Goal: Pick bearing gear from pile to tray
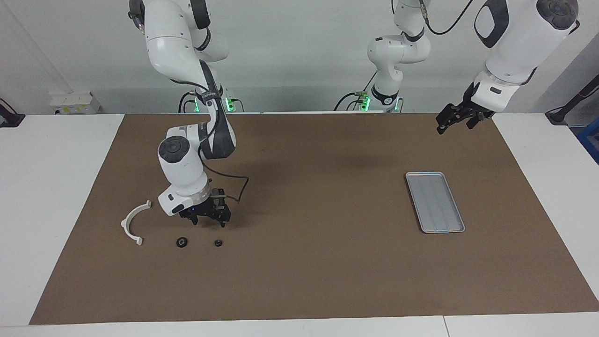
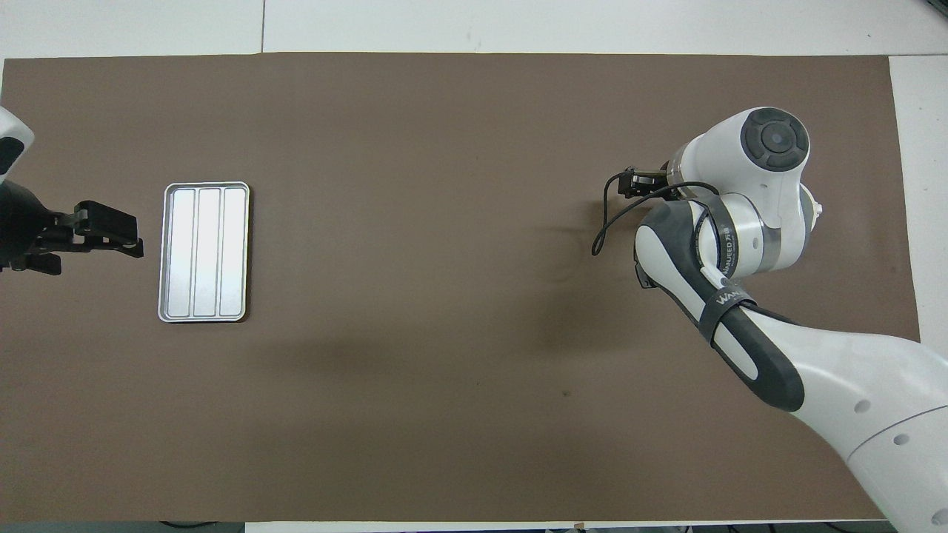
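Observation:
Two small black round pieces, a larger one (image 1: 182,242) and a smaller one (image 1: 218,243), lie on the brown mat; I cannot tell which is the bearing gear. Beside them lies the pile's white half-ring bracket (image 1: 135,223). My right gripper (image 1: 209,222) hangs low and open over the mat, just short of the smaller piece and apart from it. In the overhead view the right gripper (image 2: 634,182) and its arm cover the pile. The silver tray (image 1: 435,201) (image 2: 204,252) lies bare toward the left arm's end. My left gripper (image 1: 450,120) (image 2: 111,233) waits open, raised beside the tray.
The brown mat (image 1: 304,281) covers most of the white table. The right arm's forearm (image 2: 740,340) stretches over the pile's brake pads; only a dark corner (image 2: 643,280) peeks out. A black cable loops from the right gripper.

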